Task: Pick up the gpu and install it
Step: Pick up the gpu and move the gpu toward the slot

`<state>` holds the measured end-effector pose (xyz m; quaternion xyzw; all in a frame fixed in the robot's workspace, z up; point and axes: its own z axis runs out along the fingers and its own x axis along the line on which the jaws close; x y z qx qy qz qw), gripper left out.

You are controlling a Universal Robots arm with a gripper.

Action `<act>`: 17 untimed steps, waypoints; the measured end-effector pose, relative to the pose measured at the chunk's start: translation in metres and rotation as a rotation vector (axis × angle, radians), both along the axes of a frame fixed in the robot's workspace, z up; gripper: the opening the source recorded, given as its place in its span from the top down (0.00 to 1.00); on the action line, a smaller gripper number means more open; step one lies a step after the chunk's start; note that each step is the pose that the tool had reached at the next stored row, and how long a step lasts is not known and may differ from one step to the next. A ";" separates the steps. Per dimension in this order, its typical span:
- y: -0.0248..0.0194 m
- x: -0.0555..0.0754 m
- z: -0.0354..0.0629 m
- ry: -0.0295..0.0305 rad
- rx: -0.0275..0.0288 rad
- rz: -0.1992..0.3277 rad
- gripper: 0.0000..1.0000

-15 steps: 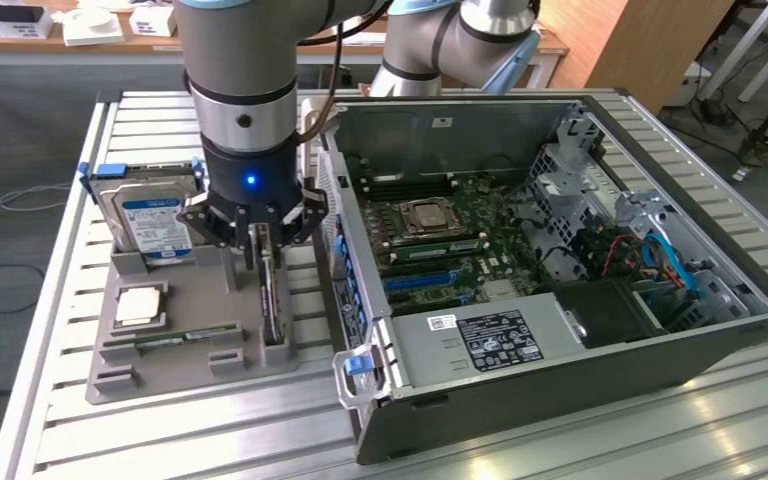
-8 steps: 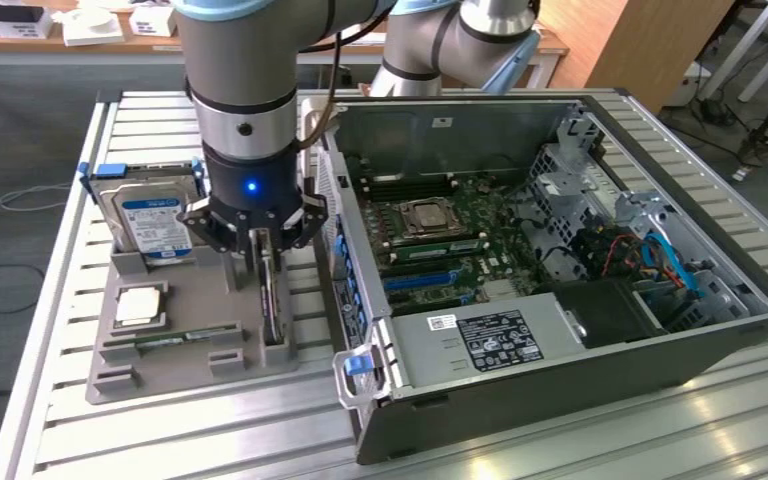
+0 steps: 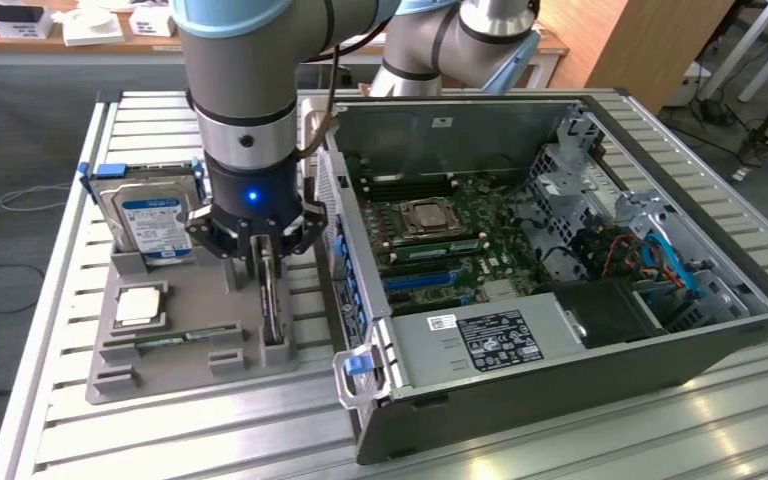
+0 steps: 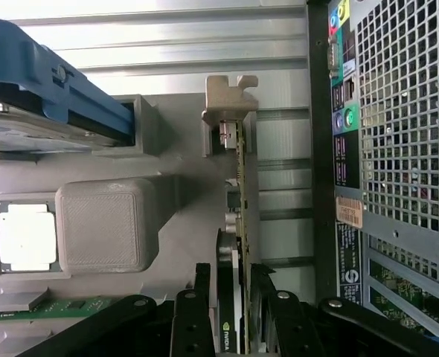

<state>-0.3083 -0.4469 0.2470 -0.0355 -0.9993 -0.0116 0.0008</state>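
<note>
The gpu point(image 3: 269, 305) stands on edge in a slot of the grey holder tray point(image 3: 157, 375), on the side nearest the computer case. It is a thin dark card with a green board edge. My gripper point(image 3: 267, 262) hangs straight down over it with a finger beside each face. In the wrist view the gpu point(image 4: 240, 186) runs between my fingertips and my gripper point(image 4: 233, 271) is still open around its near end. Its far end rests against a grey clip point(image 4: 227, 100) of the tray. The card still sits in its slot.
The open computer case point(image 3: 558, 130) lies at the exterior view's right, motherboard exposed; its perforated rear panel point(image 4: 405, 149) is close beside the card. The tray also holds a hard drive point(image 3: 151, 222) in a blue caddy, a CPU point(image 3: 140, 307) and a RAM stick point(image 3: 171, 340).
</note>
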 end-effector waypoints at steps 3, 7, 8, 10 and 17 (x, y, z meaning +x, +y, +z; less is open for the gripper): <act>0.0000 0.000 -0.0024 -0.0001 0.0000 0.002 0.64; 0.0000 0.000 -0.0050 0.0000 0.0001 0.007 0.64; 0.0000 0.000 -0.0056 0.0000 0.0001 0.009 0.64; 0.0000 0.000 -0.0069 0.0000 0.0000 0.013 0.64; 0.0000 0.000 -0.0105 0.0006 -0.0002 0.024 0.64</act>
